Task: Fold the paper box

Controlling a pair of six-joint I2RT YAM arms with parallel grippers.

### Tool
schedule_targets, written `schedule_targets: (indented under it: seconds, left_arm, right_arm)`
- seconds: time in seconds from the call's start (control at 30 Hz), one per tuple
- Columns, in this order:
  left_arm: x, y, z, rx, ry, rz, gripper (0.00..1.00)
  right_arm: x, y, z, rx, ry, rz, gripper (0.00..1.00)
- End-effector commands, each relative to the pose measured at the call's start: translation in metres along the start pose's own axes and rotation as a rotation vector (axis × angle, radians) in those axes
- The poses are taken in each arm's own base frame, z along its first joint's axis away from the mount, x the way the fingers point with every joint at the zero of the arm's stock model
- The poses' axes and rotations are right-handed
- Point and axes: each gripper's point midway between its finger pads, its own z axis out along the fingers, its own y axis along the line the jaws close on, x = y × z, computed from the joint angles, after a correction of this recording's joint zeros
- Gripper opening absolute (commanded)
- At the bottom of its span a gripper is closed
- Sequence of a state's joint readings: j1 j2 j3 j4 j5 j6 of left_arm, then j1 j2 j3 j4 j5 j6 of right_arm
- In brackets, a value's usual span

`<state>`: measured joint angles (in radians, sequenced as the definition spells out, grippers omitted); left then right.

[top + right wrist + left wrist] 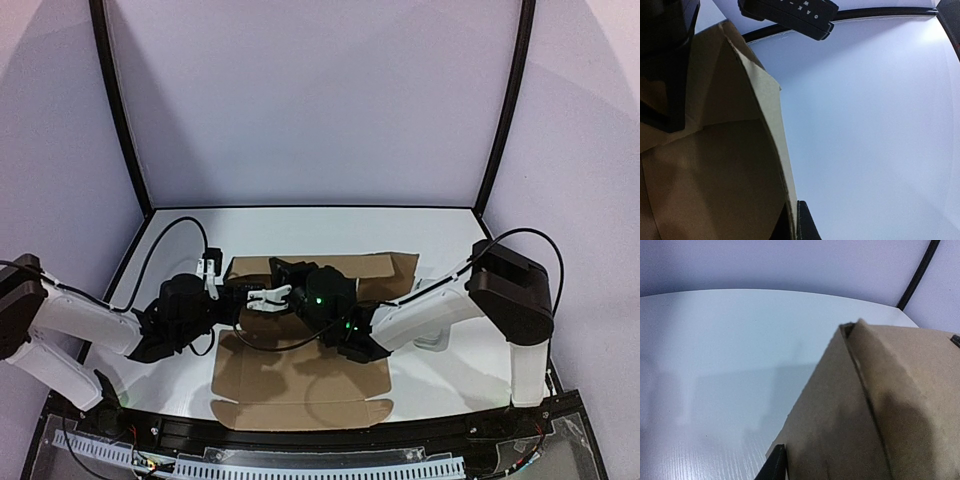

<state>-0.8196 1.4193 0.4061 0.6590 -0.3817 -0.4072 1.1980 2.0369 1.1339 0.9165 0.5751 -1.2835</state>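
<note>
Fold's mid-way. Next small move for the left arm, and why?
Probably close the left end effector on the box's raised wall. That wall stands right beside its finger, the right end effector looks shut on another upright flap, and the near panel lies flat, not yet folded.

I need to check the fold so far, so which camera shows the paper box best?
The top external view: it shows the whole outline of the paper box, though its middle is hidden. The left wrist view catches only one raised corner; the right wrist view, only an upright flap's edge.
</note>
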Motion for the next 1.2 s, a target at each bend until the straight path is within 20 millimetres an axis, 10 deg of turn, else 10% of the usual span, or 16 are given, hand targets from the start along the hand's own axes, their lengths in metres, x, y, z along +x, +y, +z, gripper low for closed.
schedule_targets:
  seconds: [0.0,0.7,1.17]
  left_arm:
    - [-0.002,0.046,0.003,-0.229,-0.028,-0.021,0.17]
    - [-0.008,0.024,0.028,-0.346,0.011,0.107,0.04]
    - [-0.008,0.048,0.023,-0.545,0.023,0.118,0.01]
  right_arm:
    - [-0.005,0.025,-0.013,-0.086,-0.017,0.031,0.00]
    - [-0.027,0.025,-0.014,-0.139,-0.024,0.112,0.04]
    - [-0.030,-0.047,-0.023,-0.029,-0.011,0.312,0.86]
